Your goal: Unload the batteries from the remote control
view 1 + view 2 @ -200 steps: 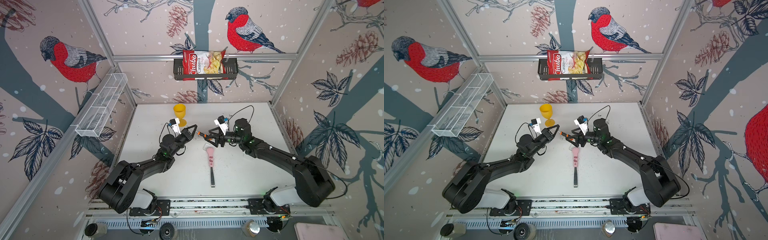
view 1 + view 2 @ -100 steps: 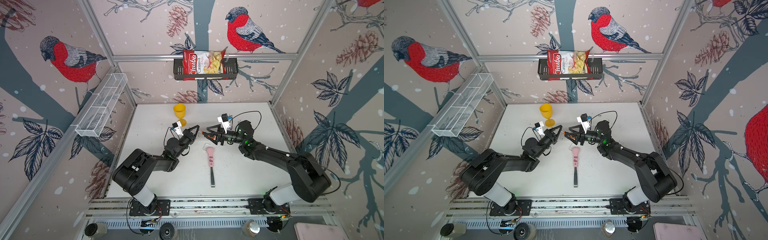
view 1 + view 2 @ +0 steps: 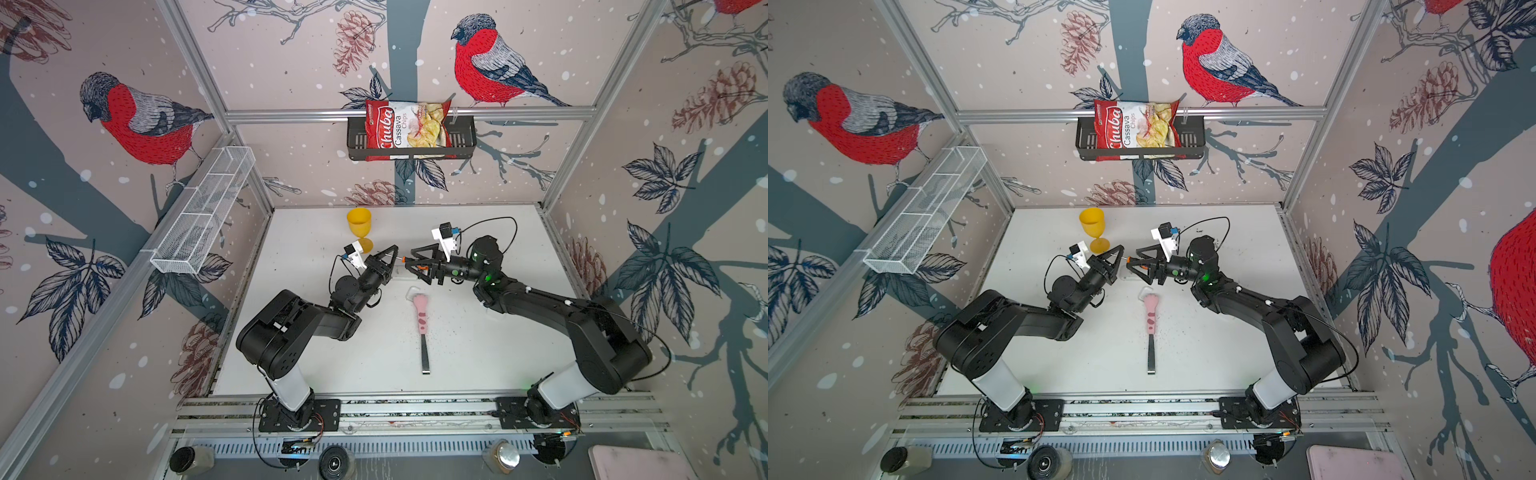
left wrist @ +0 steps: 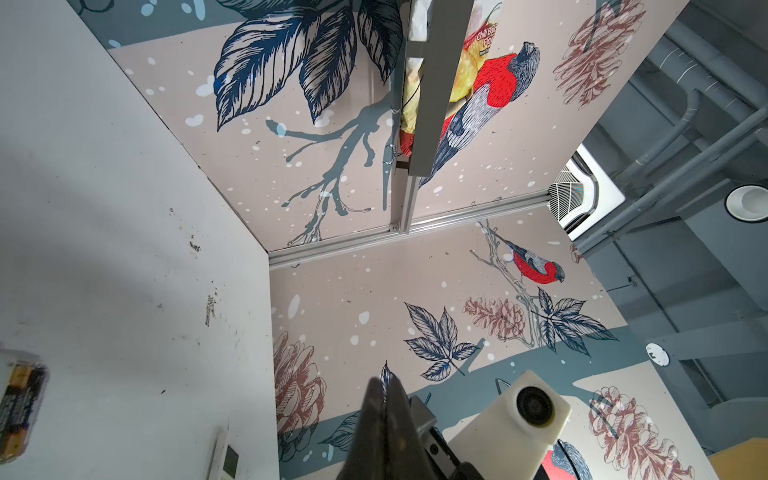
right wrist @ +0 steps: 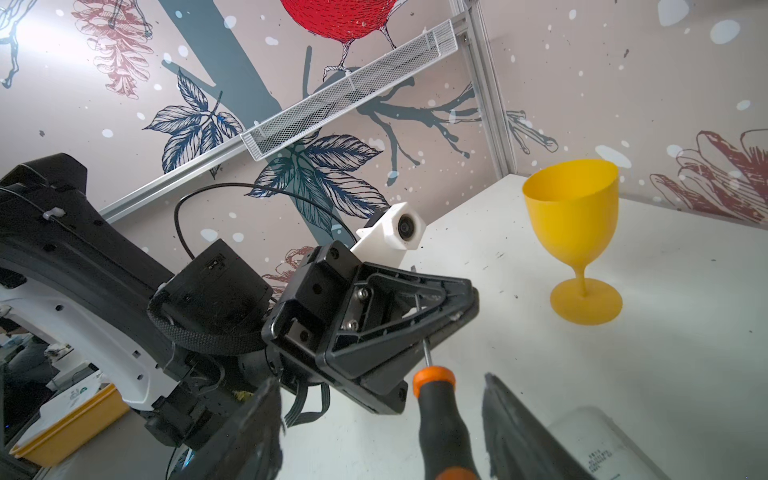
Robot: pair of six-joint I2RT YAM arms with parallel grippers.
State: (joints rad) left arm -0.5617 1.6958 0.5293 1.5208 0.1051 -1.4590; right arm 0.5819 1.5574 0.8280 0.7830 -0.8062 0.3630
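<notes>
Beside the yellow goblet (image 3: 359, 226) the left arm (image 3: 291, 324) has tucked its elbow in. The left gripper (image 3: 392, 251) pinches the screwdriver (image 5: 440, 415) shaft, and the right gripper (image 3: 410, 262) gapes wide around the handle. The batteries (image 4: 18, 399) are not yet out.

Left gripper (image 4: 384, 386) (jaws tight together), scuffed white table (image 4: 104, 187), batteries (image 4: 18, 399) in the remote (image 4: 14, 358)

A robotics lab cell: aluminium frame (image 3: 291, 114), bird-print panels (image 3: 291, 54), arms (image 3: 299, 320) on a base rail (image 3: 415, 409).
</notes>
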